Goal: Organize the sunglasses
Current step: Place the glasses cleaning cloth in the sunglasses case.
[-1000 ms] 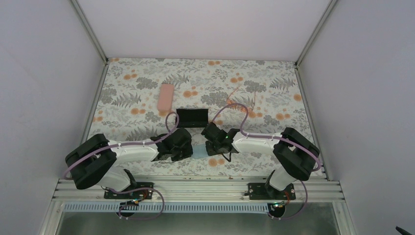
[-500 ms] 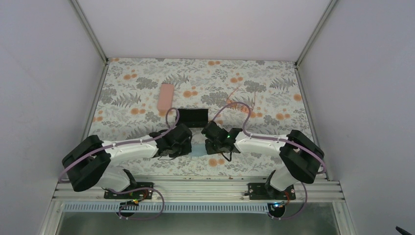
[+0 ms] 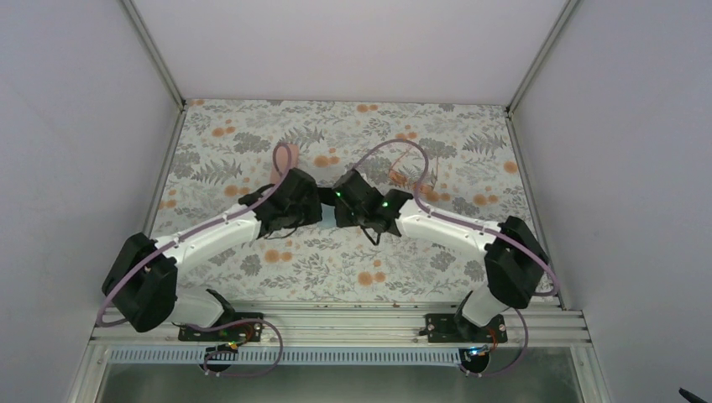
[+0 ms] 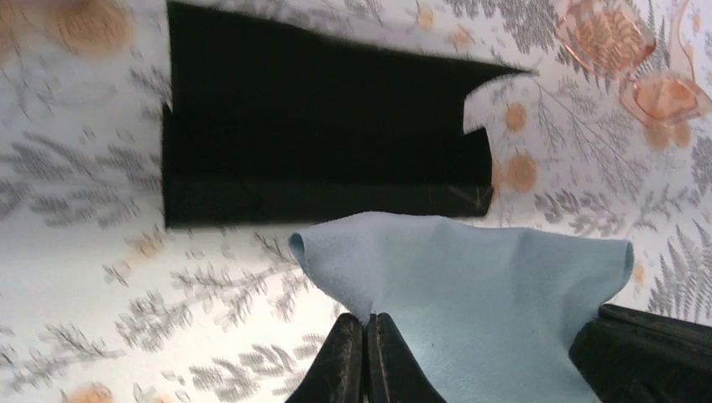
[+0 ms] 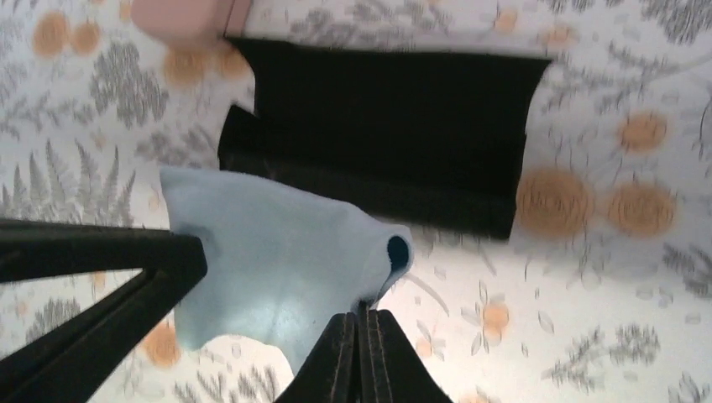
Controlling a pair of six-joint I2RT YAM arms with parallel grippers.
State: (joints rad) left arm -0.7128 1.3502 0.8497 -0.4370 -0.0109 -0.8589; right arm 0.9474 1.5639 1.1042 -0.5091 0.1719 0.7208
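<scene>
Your left claw (image 4: 367,323) is pinched fully closed on 1 corner of the light-blue cloth (image 4: 479,294). Your right claw (image 5: 363,323) is closed tight on another corner, so the cloth hangs between them just in front of the open black case (image 4: 319,143). You can see 1 pair of sunglasses (image 4: 642,63): thin pale orange-pink frame, near-clear tinted lenses. It lies on the floral table (image 4: 101,252) beyond one end of the black case, apart from it. The pink case (image 5: 180,13) sits near the other end.

Pale orange-pink sunglasses (image 4: 608,35) lie on the floral table (image 4: 84,252).
</scene>
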